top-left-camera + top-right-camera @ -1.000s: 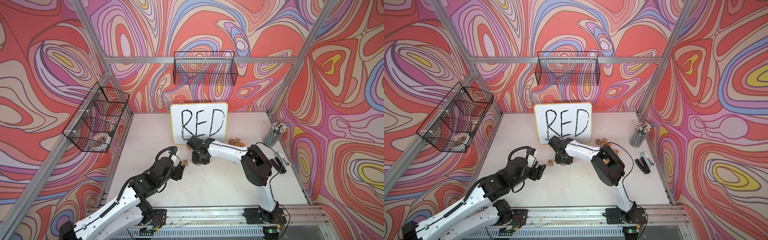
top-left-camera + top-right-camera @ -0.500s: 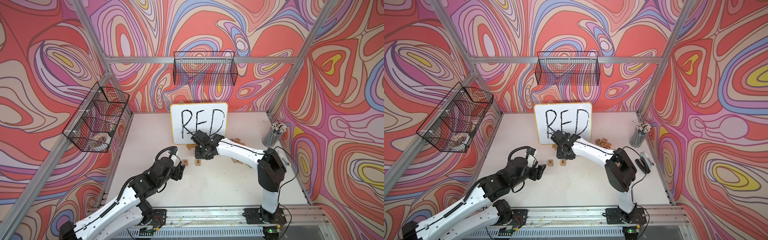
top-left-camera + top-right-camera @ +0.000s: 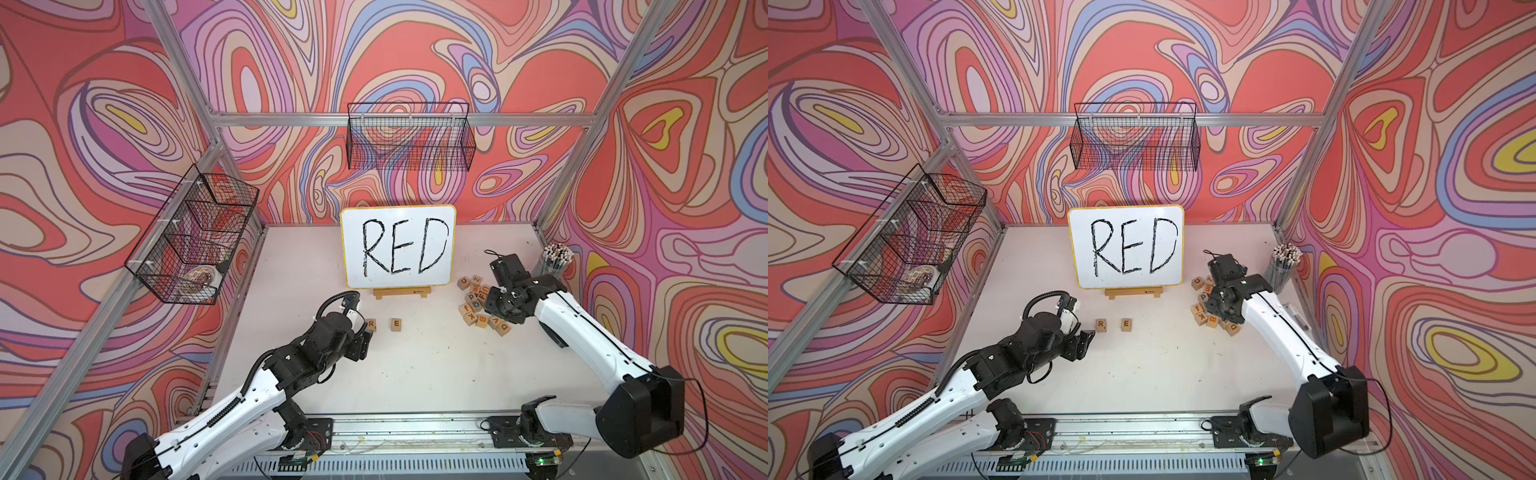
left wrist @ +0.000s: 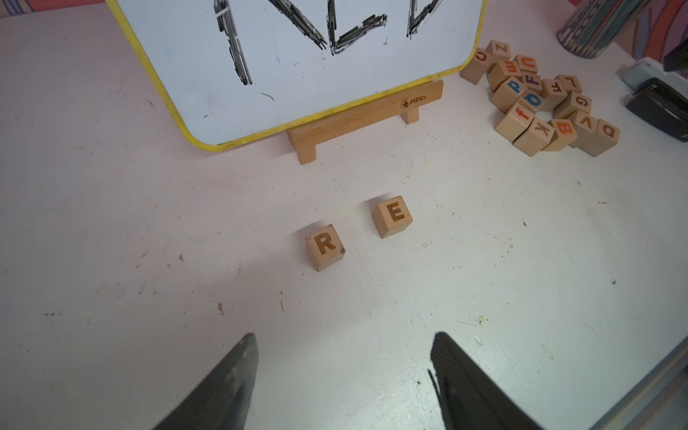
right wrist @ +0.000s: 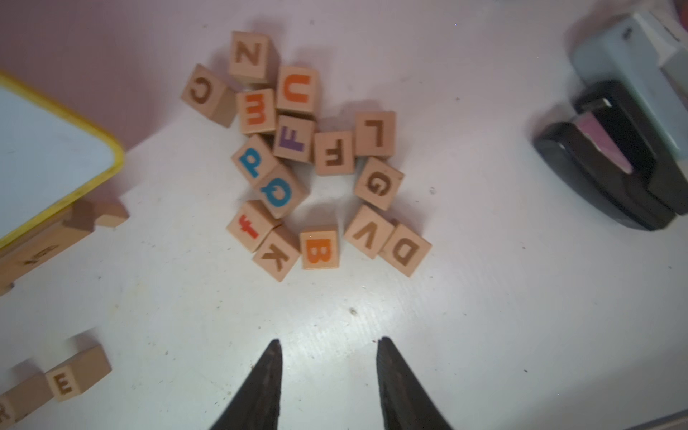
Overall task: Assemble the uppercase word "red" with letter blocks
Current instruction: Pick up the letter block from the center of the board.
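In both top views a white table (image 3: 419,374) sits inside walls (image 3: 415,62) of swirling red and purple. At the centre of the frame, a white board (image 3: 398,247) with handwritten "RED" stands on a wooden easel (image 3: 402,292). Just below it in the frame, the R block (image 3: 371,325) and the E block (image 3: 397,324) lie side by side, letters up, with a small gap between them. The left gripper (image 4: 343,337) sits just left of the R block, not touching it, its jaws spread with nothing between them. To the right of the board lies a pile of letter blocks (image 3: 478,303). The D block (image 5: 405,249) lies at the pile's lower right edge, touching a V block (image 5: 368,232). The right gripper (image 5: 329,340) hangs over this pile, jaws parted and empty. A cup of pencils (image 3: 555,262) stands at the right of the table.
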